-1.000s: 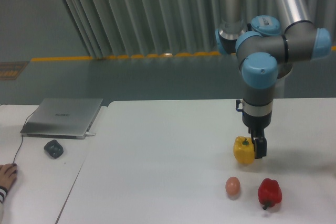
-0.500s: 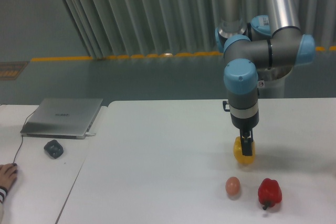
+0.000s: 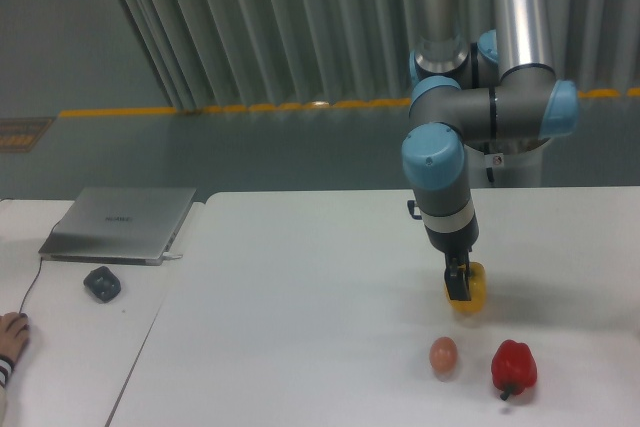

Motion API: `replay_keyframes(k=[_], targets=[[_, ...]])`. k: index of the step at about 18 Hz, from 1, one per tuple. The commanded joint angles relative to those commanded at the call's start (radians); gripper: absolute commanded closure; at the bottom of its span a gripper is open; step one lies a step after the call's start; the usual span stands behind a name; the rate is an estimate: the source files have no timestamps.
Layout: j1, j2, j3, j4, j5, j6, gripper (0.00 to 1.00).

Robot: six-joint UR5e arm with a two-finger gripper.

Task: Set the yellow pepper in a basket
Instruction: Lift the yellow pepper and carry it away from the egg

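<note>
1 gripper (image 3: pixel 458 285) overlaps the yellow pepper (image 3: pixel 472 291) mid-table, jaw state unclear, egg (image 3: pixel 443 355) near.

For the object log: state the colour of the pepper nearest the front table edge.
Red: the red pepper, right of the egg, seen in the fixed camera view.

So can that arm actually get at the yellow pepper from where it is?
Probably yes: the gripper is already just above the yellow pepper, with nothing between them. It does not have a hold yet.
</note>
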Motion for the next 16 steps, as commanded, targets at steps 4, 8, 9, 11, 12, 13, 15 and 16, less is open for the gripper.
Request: replay_keyframes(k=[4,8,9,11,12,13,15,16], targets=[[-0.002,-0.008,0.000,0.000,0.020,-0.017,0.11],[-0.018,-0.014,0.000,0.000,0.035,-0.055,0.27],[-0.020,-0.014,0.000,0.000,0.035,-0.058,0.30],[-0.018,-0.012,0.000,-0.005,0.037,-0.058,0.37],[-0.018,-0.009,0.000,-0.008,0.037,-0.058,0.43],[-0.018,-0.006,0.002,-0.014,0.037,-0.057,0.44],[-0.014,0.000,0.006,-0.017,0.037,-0.057,0.45],[-0.008,0.009,0.012,-0.020,0.035,-0.057,0.45]])
